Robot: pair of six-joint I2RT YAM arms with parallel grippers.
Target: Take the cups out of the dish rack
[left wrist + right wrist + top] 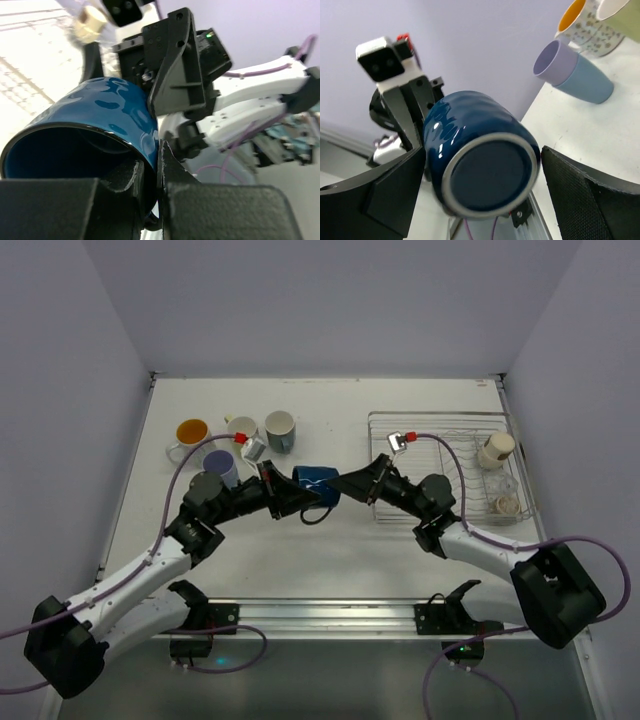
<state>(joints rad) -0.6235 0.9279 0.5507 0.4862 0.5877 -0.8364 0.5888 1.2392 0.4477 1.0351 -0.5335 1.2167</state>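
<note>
1. At the table's [330, 560] far left stand an orange-inside cup [191, 432], a pale cup [242, 426] and a grey cup [279, 430], with a lavender cup [219, 466] just nearer the arms.
2. The left gripper [290, 492] is clamped on the navy cup's [316, 484] rim, one finger inside the wall and one outside.
3. The navy cup lies tipped on its side between the grippers, left of the rack [440, 416], its base toward the right arm.
4. The right gripper [345, 485] has its fingers [585, 195] spread wide, flanking the cup's base.
5. The rack, at the table's right, holds a cream cup [496, 448] and two smaller cups that are hard to make out.
</note>
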